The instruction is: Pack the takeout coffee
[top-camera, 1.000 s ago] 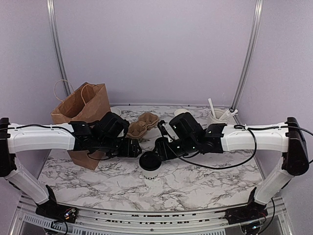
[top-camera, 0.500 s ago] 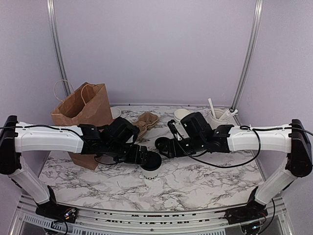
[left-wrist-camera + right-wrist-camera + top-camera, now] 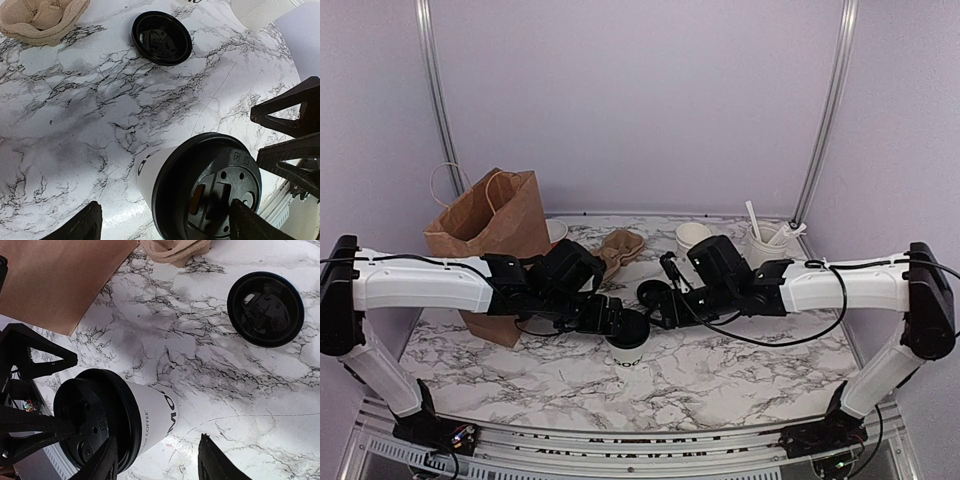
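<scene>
The takeout coffee (image 3: 627,350), a white paper cup with dark lettering and a black lid, stands upright at the table's middle front. My left gripper (image 3: 613,319) hovers at the lid's left side. In the left wrist view the left gripper (image 3: 164,210) is open. Its right finger (image 3: 247,222) overlaps the lid's (image 3: 207,192) edge, and its left finger (image 3: 82,225) stands well off the cup. My right gripper (image 3: 658,300) is just behind and right of the cup. It is open and empty (image 3: 158,440), with the cup (image 3: 155,417) mostly left of its fingers.
A brown paper bag (image 3: 490,225) stands open at back left. A brown pulp cup carrier (image 3: 620,250) lies behind the grippers. A loose black lid (image 3: 161,38) lies on the marble (image 3: 265,308). A white cup (image 3: 692,237), a cup of white utensils (image 3: 767,238) and a small bowl (image 3: 556,230) stand at the back.
My left gripper has moved slightly right at the cup's lid. My right gripper has drawn back slightly from the cup. The cup has not moved.
</scene>
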